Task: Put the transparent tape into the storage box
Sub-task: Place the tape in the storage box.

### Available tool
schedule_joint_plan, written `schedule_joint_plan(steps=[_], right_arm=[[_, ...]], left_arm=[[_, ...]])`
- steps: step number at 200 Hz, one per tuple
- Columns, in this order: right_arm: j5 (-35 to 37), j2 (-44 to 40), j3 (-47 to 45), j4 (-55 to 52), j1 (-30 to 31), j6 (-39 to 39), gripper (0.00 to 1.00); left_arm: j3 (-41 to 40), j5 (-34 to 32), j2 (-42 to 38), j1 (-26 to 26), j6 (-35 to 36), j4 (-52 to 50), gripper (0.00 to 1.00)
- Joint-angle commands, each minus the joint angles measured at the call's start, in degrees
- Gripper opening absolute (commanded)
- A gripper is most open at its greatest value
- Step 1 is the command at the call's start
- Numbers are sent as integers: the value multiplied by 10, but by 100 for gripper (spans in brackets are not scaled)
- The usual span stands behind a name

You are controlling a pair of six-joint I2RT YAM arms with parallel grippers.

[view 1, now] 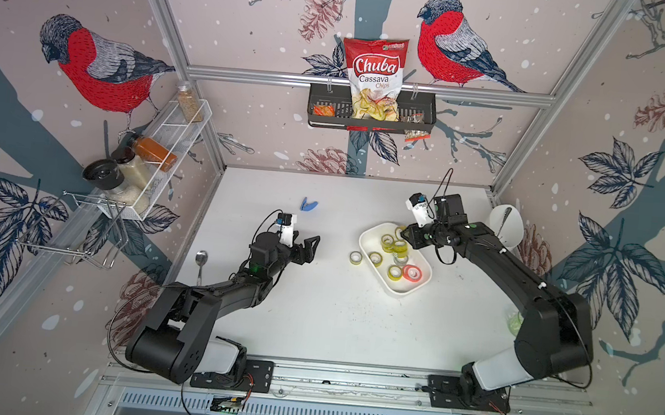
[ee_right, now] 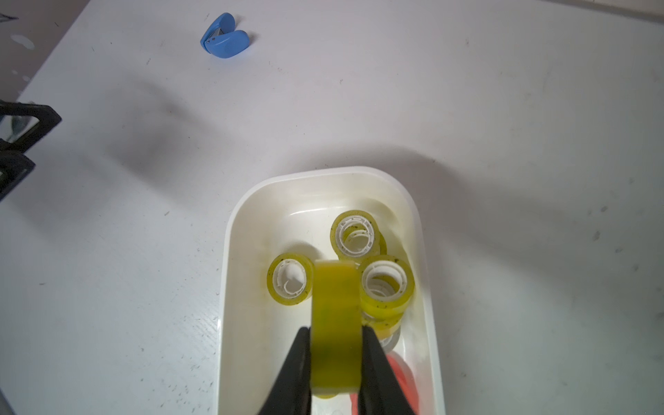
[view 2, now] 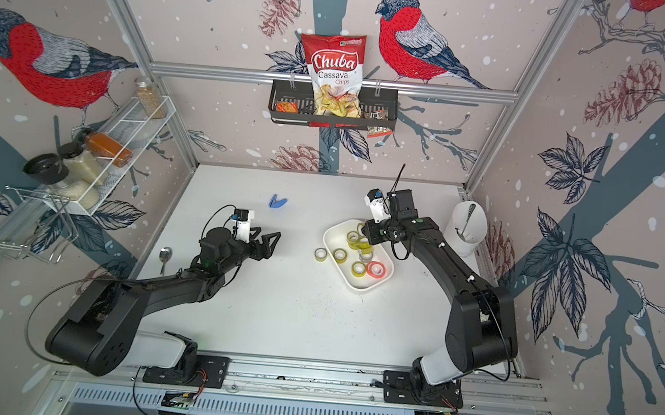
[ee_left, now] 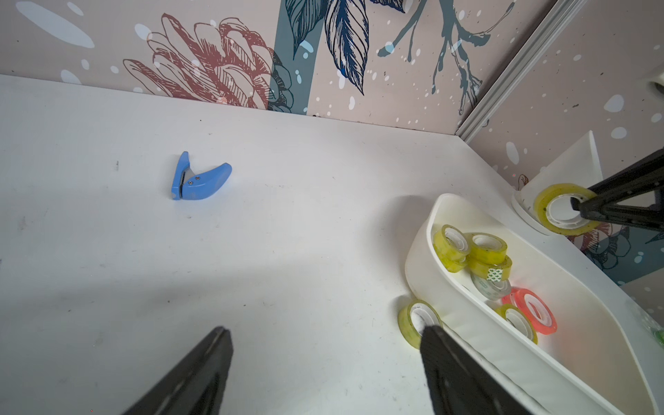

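Clamped in the right gripper [ee_right: 335, 328], jaws narrowed onto its two flat faces: one yellow-tinted transparent tape roll [ee_right: 336, 294], carried edge-on above the storage box [ee_right: 323, 171] and clear of its floor. Directly below, in the middle of the box: several stored rolls [ee_right: 381, 305] of the same tape, lying flat and partly stacked on one another, with little free floor between them. Toward the box end nearest the robot's base: a red roll [view 1: 412, 273]; next to the stack, a greyish roll [ee_left: 490, 285]. Widest bare floor at the opposite end, toward the blue cutter [view 1: 308, 205]. Far corner of the box hidden under the right wrist in both top views. Outside the box, just beside its long wall on the left arm's side: one loose roll [view 1: 356, 257] on the table [view 1: 332, 320]. Near it, the left gripper [ee_left: 325, 332], spread wide with nothing between its fingers; in the left wrist view one fingertip overlapping the loose roll, contact not determinable. Elsewhere on the table: the blue cutter well apart, toward the back wall; a spoon [view 1: 201, 260] beside the left arm at the table's left edge; a white cylindrical holder [view 1: 513, 234] with a utensil in it at the far right corner, behind the right gripper. On the back wall: a black basket [view 1: 324, 99] with a chips bag [view 1: 373, 71]. On the left wall: a white wire shelf [view 1: 180, 131] with jars.
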Motion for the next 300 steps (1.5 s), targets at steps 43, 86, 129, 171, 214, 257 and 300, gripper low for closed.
schedule_joint_plan(steps=[43, 86, 129, 171, 214, 257, 300], right_arm=[[-80, -11, -39, -34, -7, 119, 18], [-83, -4, -53, -48, -1, 142, 19], [-71, 15, -59, -73, 12, 139, 19], [-64, 36, -69, -77, 18, 131, 19], [-87, 52, -87, -52, 14, 137, 19], [-98, 62, -94, -32, 8, 143, 19], [-111, 74, -98, -16, -5, 147, 19]], left_arm=[[3, 12, -6, 2, 4, 20, 87], [0, 15, -7, 3, 0, 23, 87], [-2, 15, -10, 2, -1, 23, 87], [-2, 14, -11, 2, -1, 23, 87], [0, 14, -8, 2, -2, 22, 87], [-1, 15, -7, 2, -2, 23, 87], [0, 14, -7, 2, -2, 23, 87]])
